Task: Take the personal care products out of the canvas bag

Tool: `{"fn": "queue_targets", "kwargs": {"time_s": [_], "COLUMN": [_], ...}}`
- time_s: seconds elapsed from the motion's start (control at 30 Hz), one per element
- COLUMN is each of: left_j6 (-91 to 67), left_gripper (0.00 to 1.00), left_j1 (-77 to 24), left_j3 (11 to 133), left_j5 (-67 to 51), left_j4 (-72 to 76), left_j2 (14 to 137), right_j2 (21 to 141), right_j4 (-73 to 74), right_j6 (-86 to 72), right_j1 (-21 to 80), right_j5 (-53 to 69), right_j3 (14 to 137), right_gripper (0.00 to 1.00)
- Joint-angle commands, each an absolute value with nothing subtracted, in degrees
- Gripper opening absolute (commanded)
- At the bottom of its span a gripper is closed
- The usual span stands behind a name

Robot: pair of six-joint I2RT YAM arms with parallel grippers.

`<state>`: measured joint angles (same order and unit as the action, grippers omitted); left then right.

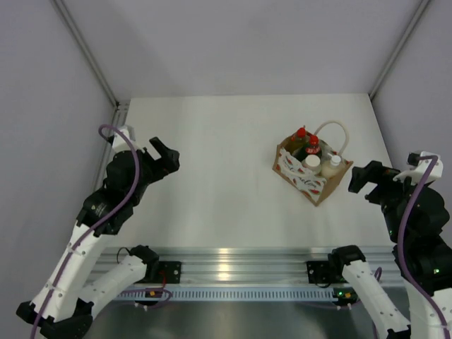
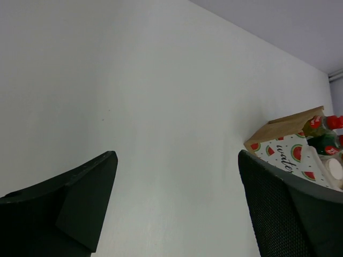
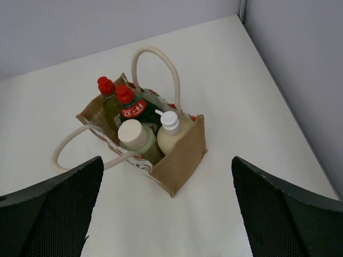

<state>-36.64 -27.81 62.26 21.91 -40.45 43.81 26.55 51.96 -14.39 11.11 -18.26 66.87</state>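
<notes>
Plainly empty, at full spread: left hand and right hand.

You have a white table with a plain matt top filling the middle of the overhead view. Pale grey walls close it in on three sides: a back wall, a left wall and a right wall. Where they meet you see two thin metal posts, the left post and the right post, each rising from a far corner of the table. Along the near edge runs a ribbed aluminium rail, catching a bright glare near its middle.
</notes>
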Motion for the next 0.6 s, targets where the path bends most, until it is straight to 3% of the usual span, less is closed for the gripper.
{"fn": "queue_targets", "kwargs": {"time_s": [0.0, 0.17, 0.27, 0.57], "left_j6": [-41.9, -49.2, -52.8, -55.4], "left_gripper": [0.98, 0.98, 0.98, 0.98], "left_j1": [-27.9, -27.9, -29.9, -43.3], "left_j3": [64.0, 63.5, 66.5, 83.4], "left_j5": [16.6, 2.9, -6.7, -2.9], "left_j4": [-31.7, -20.7, -15.2, -12.6], "left_j2": [46.1, 54.6, 65.5, 96.3], "right_j2": [26.3, 26.0, 27.5, 29.8], "right_j4": [50.0, 49.0, 48.6, 48.2], "right_j6": [-15.6, -14.4, -13.8, -16.5], "right_j1": [10.8, 10.8, 10.8, 10.7], "right_j5": [-20.2, -13.4, -8.9, -9.9], "right_j3": [67.9, 66.5, 64.7, 63.2], "right_gripper": [0.99, 0.99, 0.99, 0.99]}}
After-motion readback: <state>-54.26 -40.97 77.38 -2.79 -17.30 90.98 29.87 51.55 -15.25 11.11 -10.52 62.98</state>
